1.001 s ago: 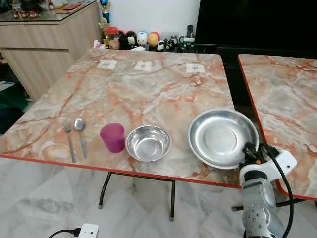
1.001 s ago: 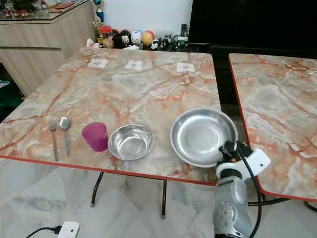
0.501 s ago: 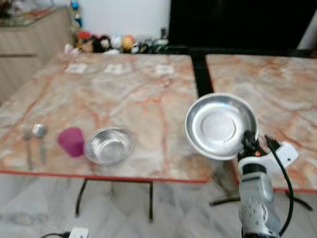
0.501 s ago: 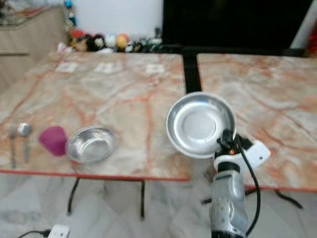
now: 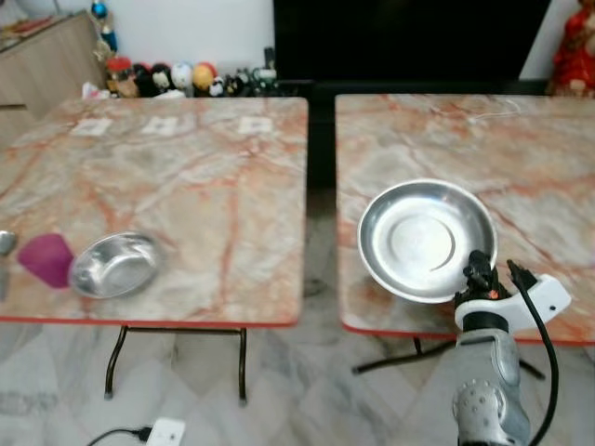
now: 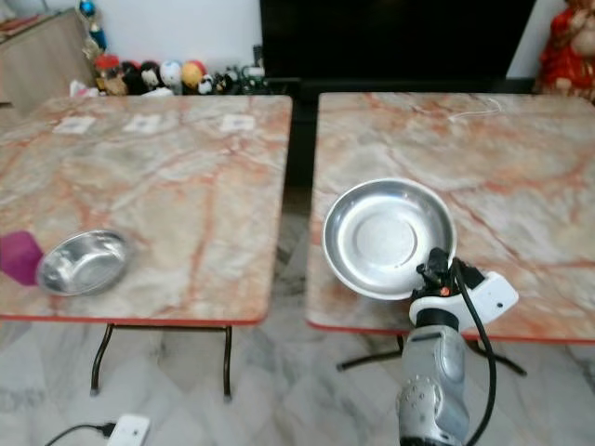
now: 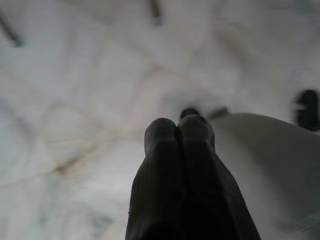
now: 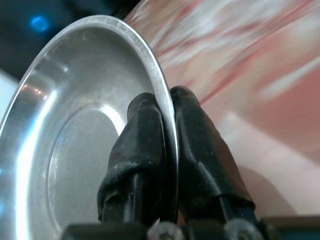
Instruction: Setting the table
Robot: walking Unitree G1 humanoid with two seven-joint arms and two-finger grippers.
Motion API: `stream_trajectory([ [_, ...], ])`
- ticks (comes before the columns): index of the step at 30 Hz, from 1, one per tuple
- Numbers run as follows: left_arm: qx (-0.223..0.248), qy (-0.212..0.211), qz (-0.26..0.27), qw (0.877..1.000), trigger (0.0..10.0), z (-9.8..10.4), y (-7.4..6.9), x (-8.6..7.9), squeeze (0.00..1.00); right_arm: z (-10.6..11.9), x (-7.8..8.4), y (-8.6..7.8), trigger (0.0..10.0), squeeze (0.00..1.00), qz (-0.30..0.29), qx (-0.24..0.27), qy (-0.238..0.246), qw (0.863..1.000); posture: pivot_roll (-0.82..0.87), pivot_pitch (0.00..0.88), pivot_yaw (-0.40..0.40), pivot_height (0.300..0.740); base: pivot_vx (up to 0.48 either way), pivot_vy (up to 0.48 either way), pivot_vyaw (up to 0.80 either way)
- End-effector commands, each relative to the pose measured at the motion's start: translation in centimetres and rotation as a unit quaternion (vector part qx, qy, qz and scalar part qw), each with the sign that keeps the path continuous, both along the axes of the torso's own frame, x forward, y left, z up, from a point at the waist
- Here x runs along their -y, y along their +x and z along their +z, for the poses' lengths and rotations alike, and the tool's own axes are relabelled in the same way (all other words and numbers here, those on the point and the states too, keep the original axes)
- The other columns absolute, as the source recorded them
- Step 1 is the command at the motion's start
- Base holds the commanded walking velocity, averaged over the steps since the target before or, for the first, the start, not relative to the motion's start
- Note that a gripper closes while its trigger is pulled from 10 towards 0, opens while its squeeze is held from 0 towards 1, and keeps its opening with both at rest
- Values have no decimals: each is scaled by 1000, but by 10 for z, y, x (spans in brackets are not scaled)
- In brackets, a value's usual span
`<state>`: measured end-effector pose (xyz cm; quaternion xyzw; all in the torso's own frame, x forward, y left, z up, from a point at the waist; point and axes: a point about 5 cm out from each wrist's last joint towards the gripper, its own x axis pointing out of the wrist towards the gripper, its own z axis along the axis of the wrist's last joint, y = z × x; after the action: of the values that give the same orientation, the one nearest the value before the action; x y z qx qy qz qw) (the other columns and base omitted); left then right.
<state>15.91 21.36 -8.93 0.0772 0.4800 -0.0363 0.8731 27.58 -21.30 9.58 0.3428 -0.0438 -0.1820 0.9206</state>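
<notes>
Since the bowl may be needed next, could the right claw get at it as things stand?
Probably not: the right claw is shut on the steel plate's rim over the right table, while the bowl sits on the left table, across a gap.

- Row of small toy figures (image 5: pixel 167 78) stands past the far edge of the left table, at 11 o'clock.
- Wooden sideboard (image 5: pixel 46 58) occupies the 10 o'clock corner, beside the figures.
- Large black screen (image 5: pixel 409 42) stands at 12 o'clock, behind both tables.
- Red ornament (image 5: pixel 572 56) sits at 1 o'clock, partly cut off.
- White camera mount (image 5: pixel 163 433) with black cable (image 5: pixel 116 435) on the left arm is held above the pale marble floor (image 5: pixel 307 390) at 7 o'clock.
</notes>
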Motion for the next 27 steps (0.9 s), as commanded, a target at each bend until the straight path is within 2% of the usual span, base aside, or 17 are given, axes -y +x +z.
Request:
stream_trajectory([
  [1,-8,14,3,1000,10000,0,-4,-10,0,5,-6,4,10000,0,2,12,4,1000,21,0,36,740,0,-435,0],
  [6,-10,17,5,1000,10000,1,-10,-21,0,3,-1,3,10000,0,-14,7,6,1000,18,0,40,740,0,-434,0],
  [8,-15,24,9,1000,10000,2,-17,-33,0,4,1,3,10000,0,-19,8,7,1000,11,0,41,740,0,-433,0],
  [9,-15,24,9,1000,10000,2,-17,-33,0,4,1,3,10000,0,-19,8,7,1000,11,0,41,740,0,-431,0],
  [10,-18,27,11,999,10000,3,-22,-42,0,4,2,2,10000,0,-24,7,9,1000,10,0,41,740,0,-435,0],
  [14,-27,38,13,999,10000,4,-33,-56,0,2,6,0,10000,0,-44,-1,8,999,5,0,42,740,0,-431,0],
  [18,-31,40,17,999,10000,3,-37,-57,0,1,12,-2,10000,0,-67,-8,12,998,5,0,43,740,0,0,0],
  [21,-36,41,11,998,10000,0,-40,-52,0,-3,19,-3,10000,0,-96,-21,19,995,0,0,43,740,0,0,0],
  [27,-37,39,2,999,10000,-2,-34,-39,0,-2,19,2,10000,0,-95,-25,24,995,2,0,44,740,0,0,0],
])
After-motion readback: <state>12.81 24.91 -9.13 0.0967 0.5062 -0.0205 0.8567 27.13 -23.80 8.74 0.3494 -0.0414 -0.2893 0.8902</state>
